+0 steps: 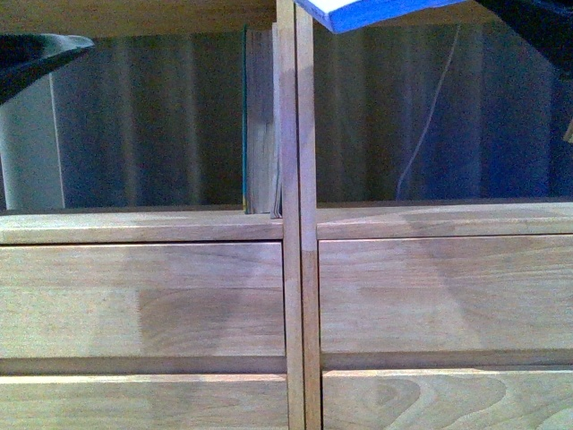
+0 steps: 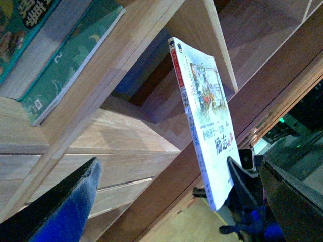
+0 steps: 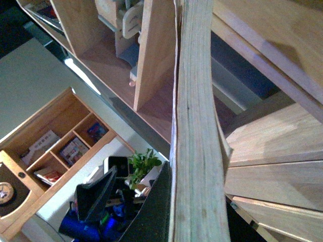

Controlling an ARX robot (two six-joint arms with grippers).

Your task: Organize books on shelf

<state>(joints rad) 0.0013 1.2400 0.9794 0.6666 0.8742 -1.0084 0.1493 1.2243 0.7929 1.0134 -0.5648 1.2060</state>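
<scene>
— Where is the paperback (image 2: 202, 126) seen?
— Raised before the shelf (image 1: 143, 296), it is gripped at its lower corner by the right hand (image 2: 233, 187).
— And the left hand (image 2: 179, 174)?
— It is spread wide and empty, apart from the paperback. The teal book (image 1: 260, 125) is stood against the middle upright (image 1: 300, 134).

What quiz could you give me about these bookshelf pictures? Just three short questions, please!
1. True or false: the shelf has its drawers pulled open.
2. Where is the pale paperback? A) inside a drawer B) up in the air, close to the shelf C) flat on the floor
3. In the front view, what does the upright book stand against?

Key
1. False. They are all shut.
2. B.
3. The middle divider, on its left side.
</scene>
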